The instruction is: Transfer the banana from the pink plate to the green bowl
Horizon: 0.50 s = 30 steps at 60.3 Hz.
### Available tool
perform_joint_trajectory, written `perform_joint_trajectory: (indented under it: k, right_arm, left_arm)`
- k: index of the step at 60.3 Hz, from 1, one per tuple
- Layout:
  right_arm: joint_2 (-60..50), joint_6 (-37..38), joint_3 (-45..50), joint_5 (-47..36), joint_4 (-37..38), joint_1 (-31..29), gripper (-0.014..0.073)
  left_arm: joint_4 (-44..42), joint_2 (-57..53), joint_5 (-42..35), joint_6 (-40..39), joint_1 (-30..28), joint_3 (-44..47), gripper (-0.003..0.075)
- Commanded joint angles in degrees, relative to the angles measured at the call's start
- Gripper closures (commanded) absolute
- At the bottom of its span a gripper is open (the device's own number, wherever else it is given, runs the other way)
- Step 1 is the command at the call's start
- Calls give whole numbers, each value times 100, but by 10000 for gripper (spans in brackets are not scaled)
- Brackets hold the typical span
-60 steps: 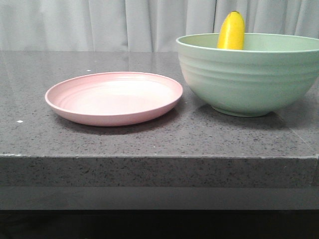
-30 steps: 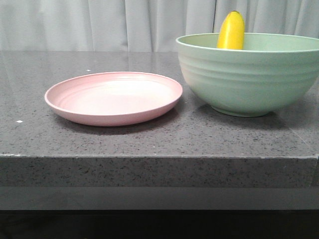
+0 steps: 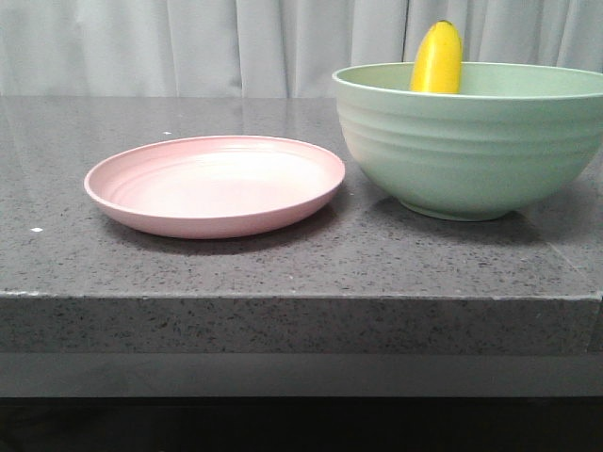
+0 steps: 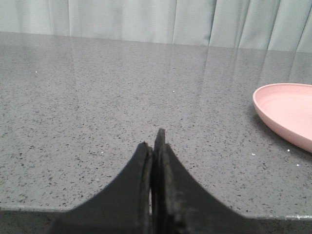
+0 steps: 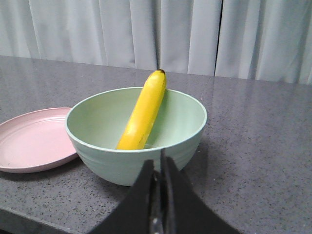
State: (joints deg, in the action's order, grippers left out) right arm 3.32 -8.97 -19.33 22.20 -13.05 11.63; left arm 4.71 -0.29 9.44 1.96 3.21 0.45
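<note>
The banana (image 3: 438, 58) stands leaning inside the green bowl (image 3: 471, 151), its dark tip above the rim; the right wrist view shows it (image 5: 144, 112) propped against the far wall of the bowl (image 5: 136, 161). The pink plate (image 3: 215, 185) lies bare to the left of the bowl; its edge shows in the left wrist view (image 4: 287, 113) and in the right wrist view (image 5: 29, 141). My left gripper (image 4: 153, 141) is shut and holds nothing, low over the counter left of the plate. My right gripper (image 5: 158, 161) is shut and holds nothing, on the near side of the bowl. Neither gripper shows in the front view.
The dark speckled stone counter (image 3: 283, 264) carries the plate and bowl; its front edge (image 3: 301, 298) runs across the view. A pale curtain (image 3: 236, 47) hangs behind.
</note>
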Motion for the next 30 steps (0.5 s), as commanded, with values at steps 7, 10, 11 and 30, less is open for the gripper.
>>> perform_joint_trajectory:
  k: [7, 10, 11, 30]
  right_arm:
    - [70, -47, -99, -519, -19, 5, 655]
    - [70, -36, -19, -711, 15, 0, 655]
    - [70, 15, 37, -839, 43, -20, 655]
    - [-122, 862, 1402, -2038, 755, -821, 655]
  left_arm:
    - [55, -113, -538, -40, -23, 6, 741]
    - [55, -113, -538, -40, -23, 6, 741]
    - [55, -113, -538, -40, -23, 6, 741]
    - [55, -113, -538, -40, -23, 6, 741]
